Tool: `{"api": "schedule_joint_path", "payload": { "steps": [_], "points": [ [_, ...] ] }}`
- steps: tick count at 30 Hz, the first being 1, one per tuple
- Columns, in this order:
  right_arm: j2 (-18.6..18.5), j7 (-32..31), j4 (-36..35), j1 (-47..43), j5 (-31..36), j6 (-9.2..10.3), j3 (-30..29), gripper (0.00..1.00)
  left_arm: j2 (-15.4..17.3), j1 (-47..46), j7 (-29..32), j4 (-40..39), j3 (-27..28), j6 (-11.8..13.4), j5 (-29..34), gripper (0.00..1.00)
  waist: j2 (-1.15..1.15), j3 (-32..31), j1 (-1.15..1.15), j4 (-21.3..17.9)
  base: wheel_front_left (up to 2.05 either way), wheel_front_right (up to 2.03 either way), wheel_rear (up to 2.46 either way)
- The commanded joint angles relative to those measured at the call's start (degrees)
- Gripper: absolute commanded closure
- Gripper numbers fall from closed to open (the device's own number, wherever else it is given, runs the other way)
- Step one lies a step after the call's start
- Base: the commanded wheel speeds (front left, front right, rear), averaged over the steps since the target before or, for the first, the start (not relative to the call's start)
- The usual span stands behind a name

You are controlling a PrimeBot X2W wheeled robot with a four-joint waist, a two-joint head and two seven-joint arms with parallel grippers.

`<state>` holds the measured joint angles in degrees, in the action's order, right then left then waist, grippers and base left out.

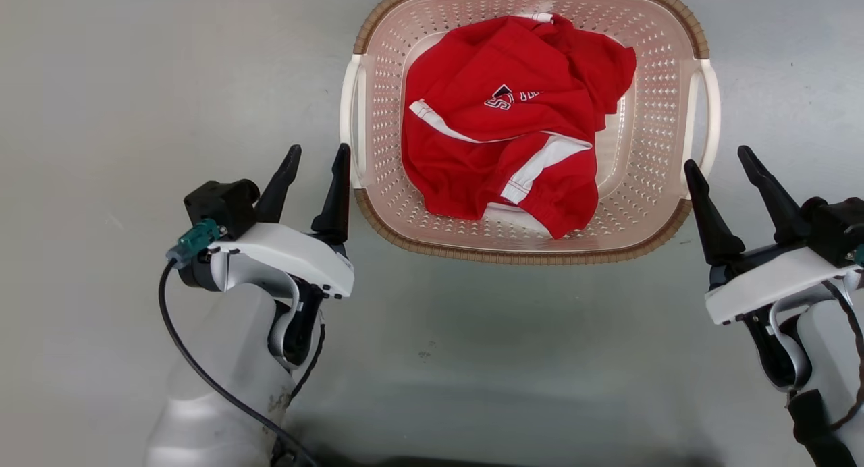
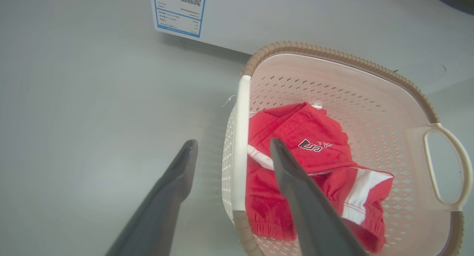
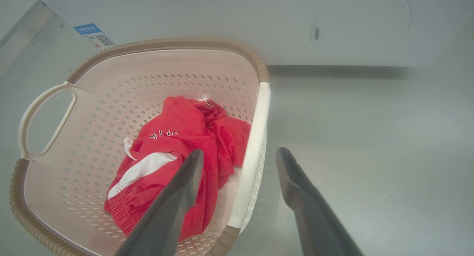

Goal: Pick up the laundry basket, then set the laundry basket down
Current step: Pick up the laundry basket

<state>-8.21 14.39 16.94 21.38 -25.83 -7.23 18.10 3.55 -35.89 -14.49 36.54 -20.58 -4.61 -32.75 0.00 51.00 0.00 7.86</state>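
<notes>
The laundry basket [image 1: 526, 256] sits on the grey floor, pale pink and perforated, with a brown rim and white side handles. A crumpled red garment [image 1: 513, 136] lies inside it. My left gripper [image 1: 316, 160] is open just near of the left handle [image 1: 349, 116], its inner finger close to the handle's near end. The left wrist view has that handle [image 2: 240, 111] running between the open fingers of the gripper [image 2: 233, 143]. My right gripper [image 1: 717, 162] is open near the right handle [image 1: 709, 116]. In the right wrist view the handle [image 3: 259, 115] lies between the gripper's [image 3: 240, 152] spread fingers.
A white appliance stands right behind the basket, with a blue-edged label [image 2: 179, 12] on its front and a round outline [image 3: 361, 23] on its panel. Bare grey floor [image 1: 135, 82] spreads to both sides of the basket and in front of it.
</notes>
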Motion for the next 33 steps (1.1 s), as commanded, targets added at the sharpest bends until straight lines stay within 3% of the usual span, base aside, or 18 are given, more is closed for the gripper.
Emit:
{"api": "schedule_joint_path", "payload": {
  "steps": [1,7,16,33],
  "points": [
    [-0.10,0.61,0.24,-0.54,-0.66,-0.25,1.77,0.00,1.67,-0.08,-0.50,0.67,1.87,-0.64,0.18,0.00,0.00,0.11,0.00,-0.17,0.00,0.00,0.00],
    [-0.11,0.61,5.50,5.14,-1.84,-0.25,4.74,0.00,2.22,-6.36,-0.50,9.43,1.57,-2.30,1.03,0.00,0.00,1.85,0.00,-0.73,0.00,0.00,0.00],
    [0.82,0.61,11.96,12.48,-3.73,-0.25,8.10,0.00,1.43,-13.69,-0.51,19.10,-1.92,-2.85,0.02,0.00,0.00,4.06,0.00,-1.44,0.00,0.00,0.00],
    [2.68,0.61,16.99,17.44,-6.10,-0.25,11.73,0.00,2.50,-19.51,-0.51,25.55,-11.00,-2.87,-6.76,0.00,0.00,5.50,0.00,-2.73,0.00,0.00,0.00]
  ]
}}
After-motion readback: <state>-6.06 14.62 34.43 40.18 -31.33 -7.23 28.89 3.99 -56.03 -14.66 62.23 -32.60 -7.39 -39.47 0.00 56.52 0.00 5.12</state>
